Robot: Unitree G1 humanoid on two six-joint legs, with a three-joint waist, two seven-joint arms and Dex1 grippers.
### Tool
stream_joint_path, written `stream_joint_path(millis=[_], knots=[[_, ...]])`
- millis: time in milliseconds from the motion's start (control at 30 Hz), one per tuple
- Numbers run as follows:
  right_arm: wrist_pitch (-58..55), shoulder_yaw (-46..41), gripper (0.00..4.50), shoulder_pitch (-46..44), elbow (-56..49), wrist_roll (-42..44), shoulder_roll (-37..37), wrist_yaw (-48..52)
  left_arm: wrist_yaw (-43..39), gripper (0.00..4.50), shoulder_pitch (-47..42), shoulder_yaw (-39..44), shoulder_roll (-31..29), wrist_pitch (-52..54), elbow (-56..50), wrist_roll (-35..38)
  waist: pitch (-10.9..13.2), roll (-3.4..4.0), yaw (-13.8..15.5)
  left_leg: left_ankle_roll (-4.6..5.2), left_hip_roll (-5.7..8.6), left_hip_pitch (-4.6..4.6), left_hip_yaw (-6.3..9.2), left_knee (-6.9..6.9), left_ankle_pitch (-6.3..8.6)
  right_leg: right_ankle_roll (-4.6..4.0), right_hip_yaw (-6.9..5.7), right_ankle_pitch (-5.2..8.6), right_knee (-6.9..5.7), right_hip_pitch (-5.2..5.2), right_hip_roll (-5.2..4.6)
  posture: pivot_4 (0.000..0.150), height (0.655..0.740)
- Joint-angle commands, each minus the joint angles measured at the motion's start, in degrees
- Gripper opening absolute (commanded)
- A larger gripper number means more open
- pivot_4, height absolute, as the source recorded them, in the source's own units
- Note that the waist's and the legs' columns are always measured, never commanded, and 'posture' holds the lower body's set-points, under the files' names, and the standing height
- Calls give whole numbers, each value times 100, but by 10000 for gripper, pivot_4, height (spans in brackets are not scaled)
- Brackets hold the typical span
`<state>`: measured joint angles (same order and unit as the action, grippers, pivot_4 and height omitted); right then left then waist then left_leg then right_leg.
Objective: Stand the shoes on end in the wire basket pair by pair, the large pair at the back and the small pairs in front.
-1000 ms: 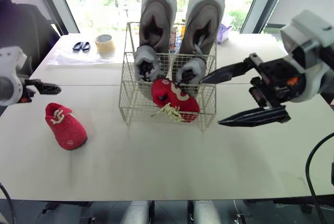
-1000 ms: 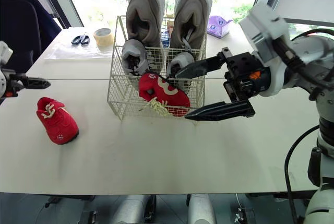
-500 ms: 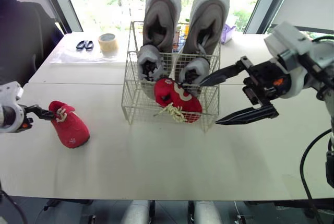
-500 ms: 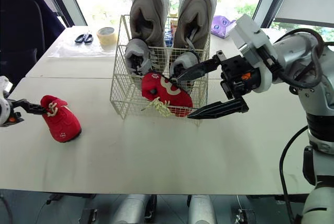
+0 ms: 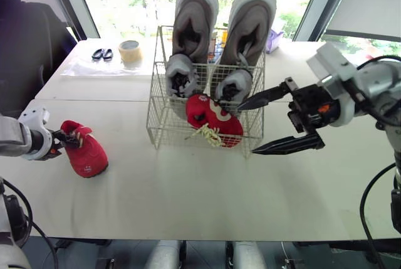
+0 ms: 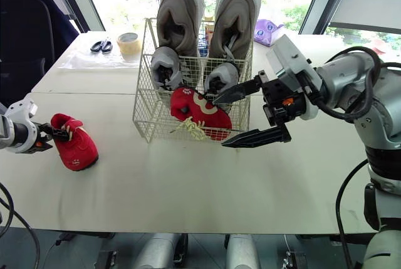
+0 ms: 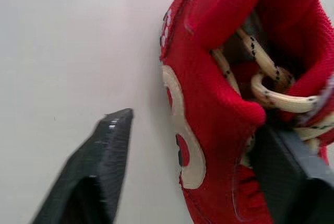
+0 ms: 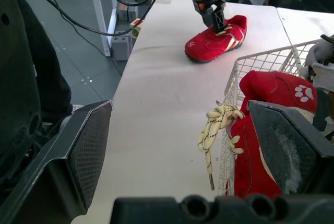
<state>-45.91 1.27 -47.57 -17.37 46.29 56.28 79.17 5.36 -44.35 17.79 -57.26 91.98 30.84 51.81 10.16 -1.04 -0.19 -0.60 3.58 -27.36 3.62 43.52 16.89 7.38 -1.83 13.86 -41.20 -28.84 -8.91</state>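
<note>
Left eye view: the loose red shoe (image 5: 86, 155) lies on the table (image 5: 188, 200) well left of the wire basket (image 5: 158, 132), toe toward the robot, heel end at the left gripper (image 5: 64, 138). The right gripper (image 5: 247, 129) gapes by the basket's front. Left wrist view: the left gripper's spread fingers (image 7: 104, 156) straddle the shoe's side wall, one inside the collar, not yet clamped.

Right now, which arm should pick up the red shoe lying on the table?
Left. The left tool is open right at that red shoe, with one finger inside its opening and one outside. The right tool, also open, is over by the wire basket, far from that shoe.
</note>
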Motion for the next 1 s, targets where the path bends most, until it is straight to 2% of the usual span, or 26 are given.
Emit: stream_joint_path(millis=[33,100,133,267,367,433,500,567,767,1000], knots=[[45,-243,45000,6,-128,-7,98,-69,-39,11361,-110,-99,-36,52,46,-46,0,1,-13,0,0,0,0,1,0,0,0,0,0,0,0,1500,6563],[111,-202,45000,51,-109,-79,98,-75,-89,2545,-176,-62,-63,52,8,-42,0,1,-21,0,0,0,0,0,0,0,0,0,-1,-1,0,1500,6563],[150,-175,45000,71,-99,-125,93,-71,-117,736,-255,53,-56,52,-31,-63,0,1,-21,0,0,0,0,0,0,0,0,0,-1,-1,0,1500,6563],[150,-203,45000,61,9,-175,67,-111,-651,736,-567,656,-75,-89,-1015,96,6,-15,-19,0,0,-6,1,5,0,0,-2,0,-1,-3,1,1500,6563],[-29,-312,45000,-75,196,-133,47,-312,-1464,736,-299,1190,-124,-634,-2904,621,9,-50,-36,-3,-3,-15,8,10,-1,-2,-2,-1,0,-4,0,1500,6563],[-125,-373,45000,-162,307,-87,3,-460,-1826,736,-86,1830,118,-988,-4156,1138,9,-49,-58,-26,-1,-17,4,11,-12,-3,1,0,10,-2,-10,1500,6563],[-141,-363,45000,-209,446,-116,-108,-600,-1582,736,-16,2289,605,-1355,-5137,1790,5,-40,-61,-30,1,-14,-10,11,-14,-4,3,1,11,-2,-20,1500,6563],[-87,-283,45000,-250,607,-220,-254,-693,-1141,736,39,2280,1047,-1766,-5947,2002,3,-38,-41,-25,0,-3,-12,9,-11,-4,1,1,13,7,-21,1500,6563],[28,-33,45000,-447,905,-496,-470,-627,-816,736,711,1232,1632,-2953,-7108,1022,3,-38,-34,-7,-4,1,-5,26,-4,-16,-5,-2,-4,15,-5,1500,6563],[-159,-55,45000,-578,1026,-503,-432,-544,-808,736,1544,237,2178,-4208,-7385,-373,4,-39,-17,14,-5,-10,-11,51,8,-28,-4,5,-1,19,8,1500,6563]])
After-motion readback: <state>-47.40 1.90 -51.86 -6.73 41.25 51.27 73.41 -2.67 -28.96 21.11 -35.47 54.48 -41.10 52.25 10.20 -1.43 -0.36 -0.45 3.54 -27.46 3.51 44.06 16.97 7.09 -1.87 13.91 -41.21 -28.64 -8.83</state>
